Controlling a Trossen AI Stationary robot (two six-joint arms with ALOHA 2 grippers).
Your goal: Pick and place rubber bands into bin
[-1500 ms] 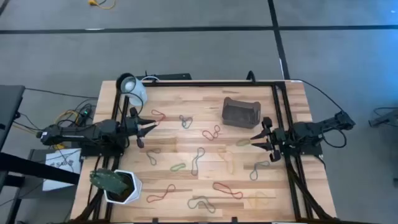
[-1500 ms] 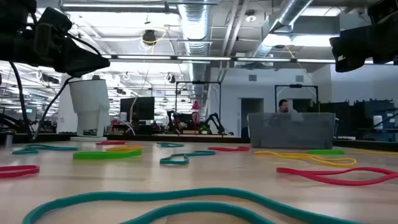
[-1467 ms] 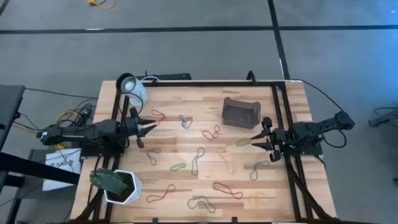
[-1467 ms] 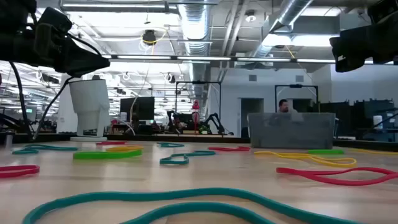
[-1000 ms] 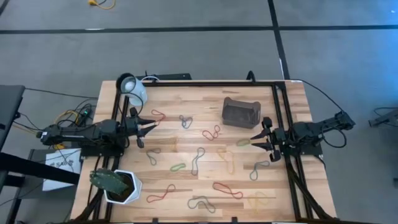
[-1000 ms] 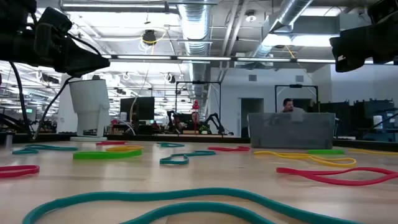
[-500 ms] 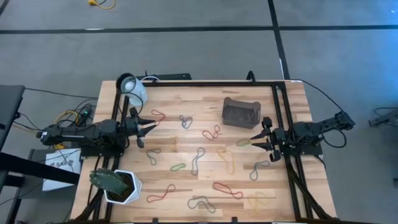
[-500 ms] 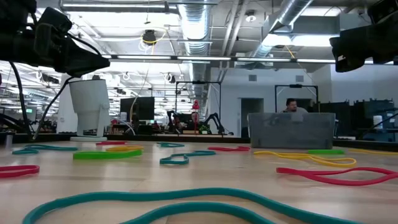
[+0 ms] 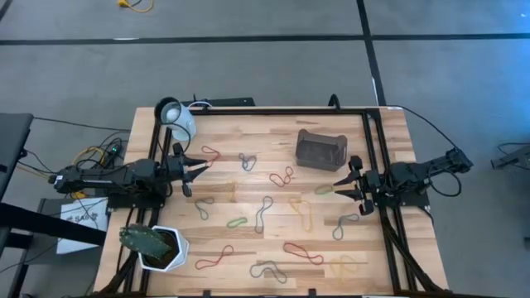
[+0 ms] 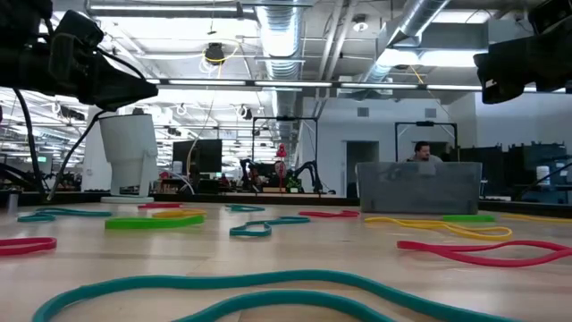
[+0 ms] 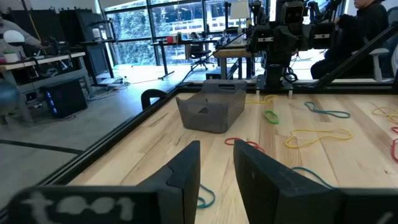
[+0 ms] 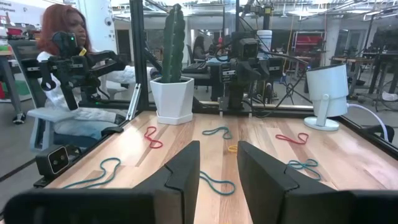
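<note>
Far left of the high view: left gripper (image 9: 192,172) hovers over the table's (image 9: 377,273) left edge, fingers spread apart, holding nothing; a red band lies just beside its upper finger. Upper left: small white device standing on its base. Lower left: white pot with a cactus (image 9: 155,247). Rubber bands (image 9: 263,213) lie scattered across the middle of the wood, red, green, grey, yellow and teal, all loose on the surface and none in the bin. The bin (image 9: 320,150) sits upper right of centre, dark and open-topped; nothing visible inside it. Right side: right gripper (image 9: 341,187) hangs at mid-height near the table's right rail, jaws apart and empty, a green band just beside its tips. The low view shows a person behind the bin; the right wrist view shows another seated at upper left.
</note>
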